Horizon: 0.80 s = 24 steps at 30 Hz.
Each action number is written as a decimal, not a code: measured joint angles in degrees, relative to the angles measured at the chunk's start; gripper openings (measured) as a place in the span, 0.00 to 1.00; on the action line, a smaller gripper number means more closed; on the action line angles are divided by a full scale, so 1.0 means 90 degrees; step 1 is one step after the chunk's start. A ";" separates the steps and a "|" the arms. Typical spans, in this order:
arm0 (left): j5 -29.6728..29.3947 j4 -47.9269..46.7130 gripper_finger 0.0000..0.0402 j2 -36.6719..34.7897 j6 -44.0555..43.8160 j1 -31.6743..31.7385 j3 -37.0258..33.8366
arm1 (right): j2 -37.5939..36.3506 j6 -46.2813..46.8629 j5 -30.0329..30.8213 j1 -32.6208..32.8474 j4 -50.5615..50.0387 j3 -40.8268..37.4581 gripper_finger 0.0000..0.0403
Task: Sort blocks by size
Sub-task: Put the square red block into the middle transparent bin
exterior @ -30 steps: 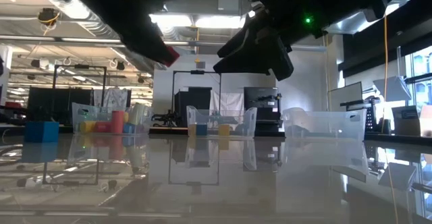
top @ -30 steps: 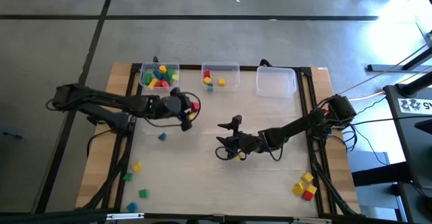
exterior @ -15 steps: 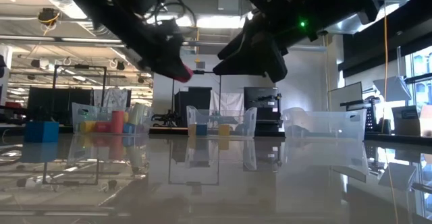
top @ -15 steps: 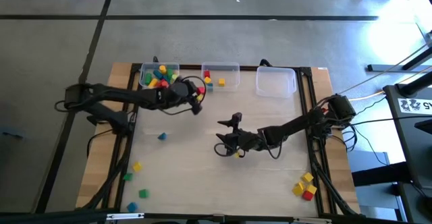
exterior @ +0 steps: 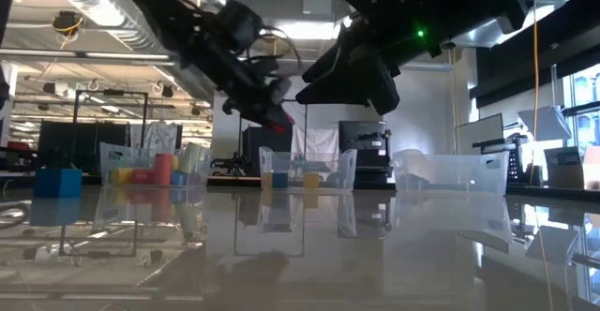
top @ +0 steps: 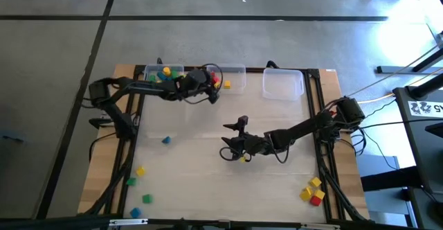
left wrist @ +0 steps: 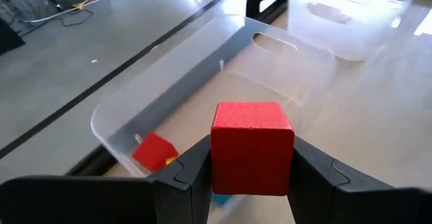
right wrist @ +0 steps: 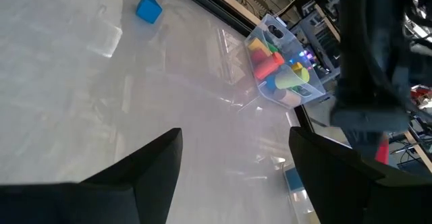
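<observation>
Swinging from mid-table, the left gripper (top: 211, 88) now hovers at the middle bin's (top: 235, 69) near edge, clamped on a red cube (left wrist: 252, 146). Released short, the cube could strike the rim and bounce out. At mid-table, the right gripper (top: 232, 154) waits, jaws apart

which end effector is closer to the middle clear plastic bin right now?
Left. The left end effector, shut on a red cube, hovers at the middle clear plastic bin's near left edge. The right end effector sits open mid-table, well short of it.
</observation>
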 joint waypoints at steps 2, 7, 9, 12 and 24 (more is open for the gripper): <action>0.0005 -0.0015 0.35 0.0241 0.0019 0.0116 0.0217 | 0.0000 0.0001 -0.0002 -0.0022 -0.0011 0.0000 0.69; 0.0002 -0.0060 0.35 0.0669 0.0022 0.0331 0.0544 | 0.0000 0.0000 -0.0005 -0.0022 -0.0049 0.0000 0.69; 0.0003 -0.0044 0.35 0.0740 -0.0019 0.0374 0.0568 | 0.0000 0.0000 -0.0005 -0.0022 -0.0065 0.0000 0.69; 0.0005 -0.0086 0.35 0.0747 -0.0160 0.0427 0.0568 | 0.0000 0.0000 -0.0007 -0.0022 -0.0066 0.0000 0.69; 0.0148 -0.0092 0.42 0.0747 -0.0178 0.0436 0.0568 | 0.0000 0.0000 -0.0012 -0.0022 -0.0066 0.0000 0.69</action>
